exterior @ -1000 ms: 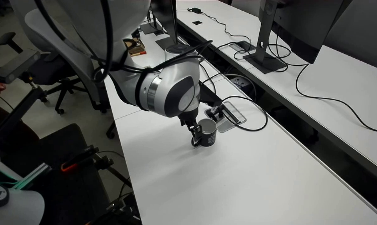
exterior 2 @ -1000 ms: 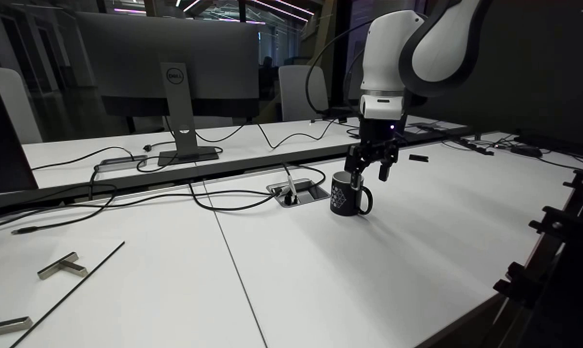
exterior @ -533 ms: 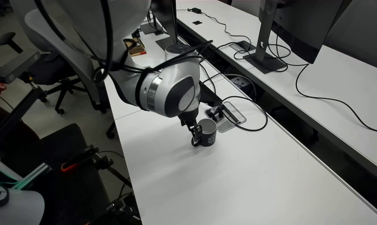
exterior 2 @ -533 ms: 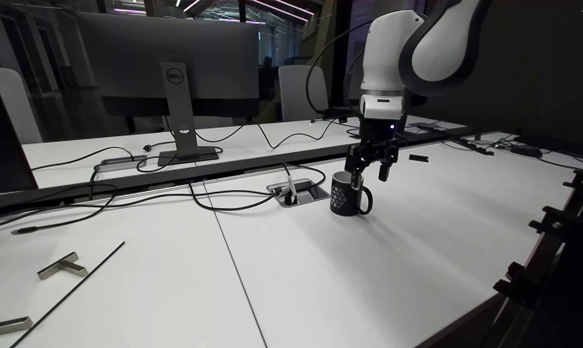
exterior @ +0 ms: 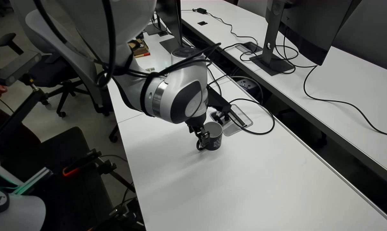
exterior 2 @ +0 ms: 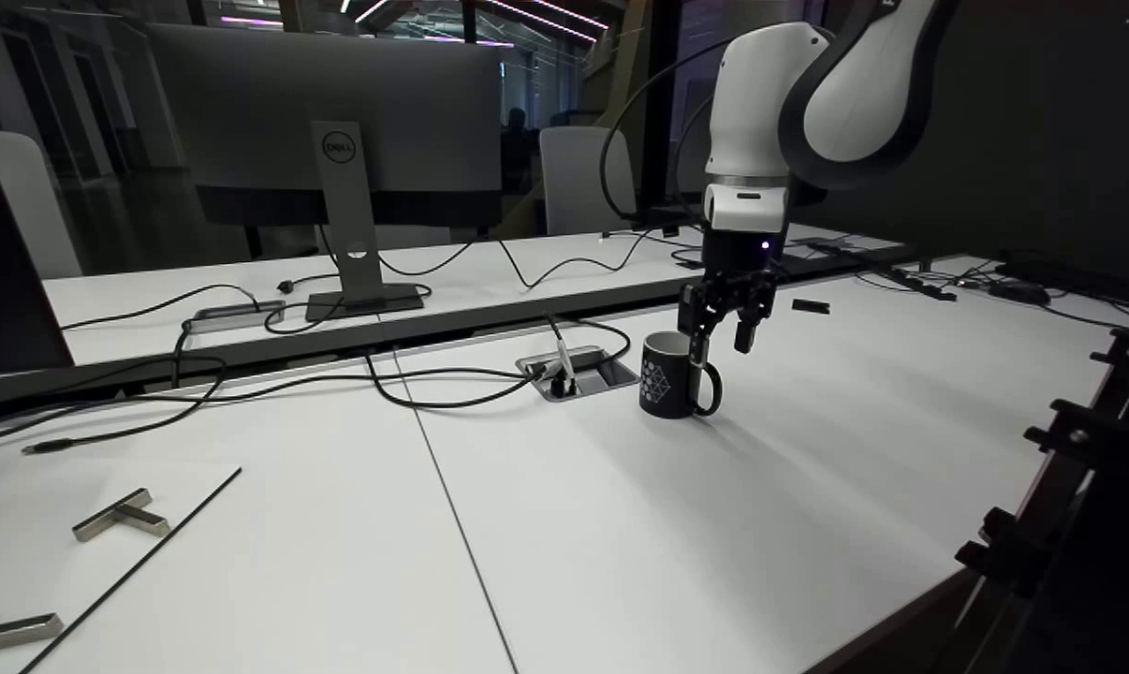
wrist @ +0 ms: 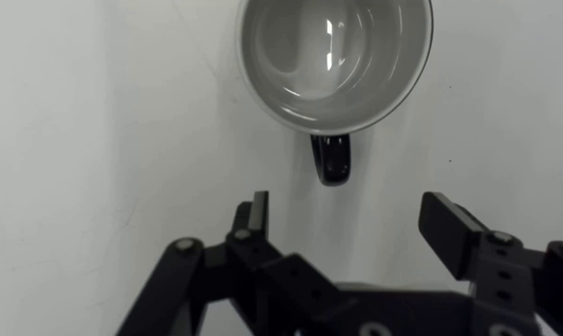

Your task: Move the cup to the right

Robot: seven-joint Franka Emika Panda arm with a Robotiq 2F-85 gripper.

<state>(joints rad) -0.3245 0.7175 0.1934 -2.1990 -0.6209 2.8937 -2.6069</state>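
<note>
The cup is a dark mug with a pale inside and a light pattern on its side. It stands upright on the white table in both exterior views [exterior: 216, 143] [exterior 2: 663, 386]. In the wrist view, the cup [wrist: 333, 70] is at the top, partly cut off, with its dark handle pointing down toward the jaws. My gripper [wrist: 344, 205] is open and empty, its fingers spread either side of the handle's line but short of it. In an exterior view, the gripper [exterior 2: 722, 348] is above the handle side. One finger overlaps the cup's edge there; contact cannot be told.
A recessed socket box [exterior 2: 588, 373] with plugs and black cables lies close to the cup; it also shows in an exterior view [exterior: 240, 126]. A monitor [exterior 2: 344, 187] stands on the desk behind. Metal bars [exterior 2: 124, 515] lie on the table. A small black piece [exterior 2: 811, 306] lies beyond the gripper.
My gripper has shifted slightly to the right in both exterior views, toward the cup's handle side in one of them. The cup has not moved and the fingers stay open.
</note>
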